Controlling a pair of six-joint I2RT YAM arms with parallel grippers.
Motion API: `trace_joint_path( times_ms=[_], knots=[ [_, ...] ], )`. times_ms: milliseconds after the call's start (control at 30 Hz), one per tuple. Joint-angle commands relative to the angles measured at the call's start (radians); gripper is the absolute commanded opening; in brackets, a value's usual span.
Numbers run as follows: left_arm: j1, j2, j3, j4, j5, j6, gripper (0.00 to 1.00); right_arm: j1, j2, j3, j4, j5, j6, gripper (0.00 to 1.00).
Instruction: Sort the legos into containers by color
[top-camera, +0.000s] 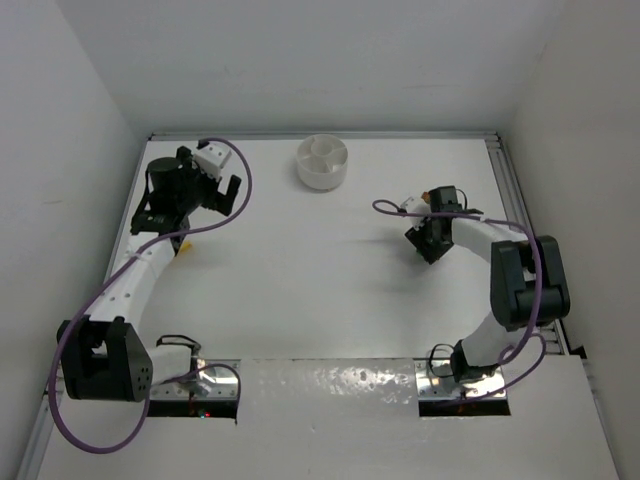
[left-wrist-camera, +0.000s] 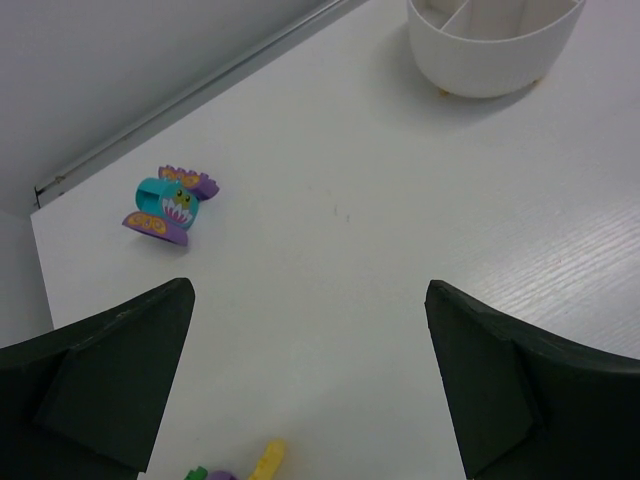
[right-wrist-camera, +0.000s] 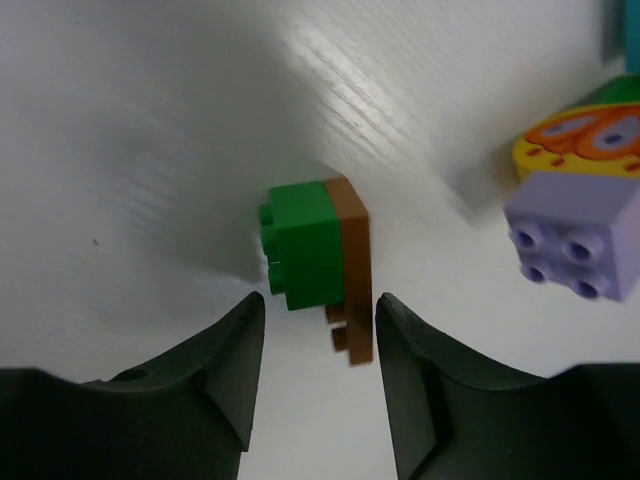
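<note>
A green lego (right-wrist-camera: 300, 245) joined to a brown piece (right-wrist-camera: 350, 260) lies on the bench (right-wrist-camera: 150, 150), its near end between the fingers of the right claw (right-wrist-camera: 318, 330), which are drawn close on either side; I cannot tell whether they pinch it. A lilac brick (right-wrist-camera: 570, 235) sits just to its right. The left claw (left-wrist-camera: 310, 300) hangs spread wide, a teal-and-purple piece (left-wrist-camera: 168, 205) ahead to its left and the white dish (left-wrist-camera: 495, 70) farther off to the right.

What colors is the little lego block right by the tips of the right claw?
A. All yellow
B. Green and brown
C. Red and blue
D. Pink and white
B: in the right wrist view, the lego block lying on the table at the tips of the right claw has a green part joined to a brown part.
</note>
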Motion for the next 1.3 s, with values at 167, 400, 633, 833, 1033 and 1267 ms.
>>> trace_joint_path(
  times_ms=[167, 400, 633, 833, 1033, 1267],
  knots=[
    [-0.005, -0.039, -0.004, 0.038, -0.031, -0.01, 1.0, -0.005, 0.087, 0.059, -0.041, -0.056, -0.054, 0.37],
    [-0.005, -0.047, -0.007, 0.03, 0.026, -0.019, 0.91, -0.002, 0.062, 0.085, -0.087, -0.16, 0.001, 0.0],
    [-0.088, -0.027, -0.02, -0.056, 0.167, 0.004, 0.79, 0.206, -0.054, 0.153, 0.055, -0.23, 0.451, 0.0],
    [-0.343, -0.001, -0.056, -0.007, 0.092, 0.046, 0.85, 0.401, -0.086, 0.145, 0.407, -0.176, 0.873, 0.0],
    [-0.421, -0.007, -0.106, 0.159, 0.248, 0.122, 0.74, 0.503, -0.065, 0.205, 0.422, -0.133, 0.993, 0.0],
    [-0.465, 0.048, -0.123, 0.311, 0.208, 0.026, 0.75, 0.575, -0.059, 0.196, 0.442, -0.13, 0.981, 0.0]
  ],
)
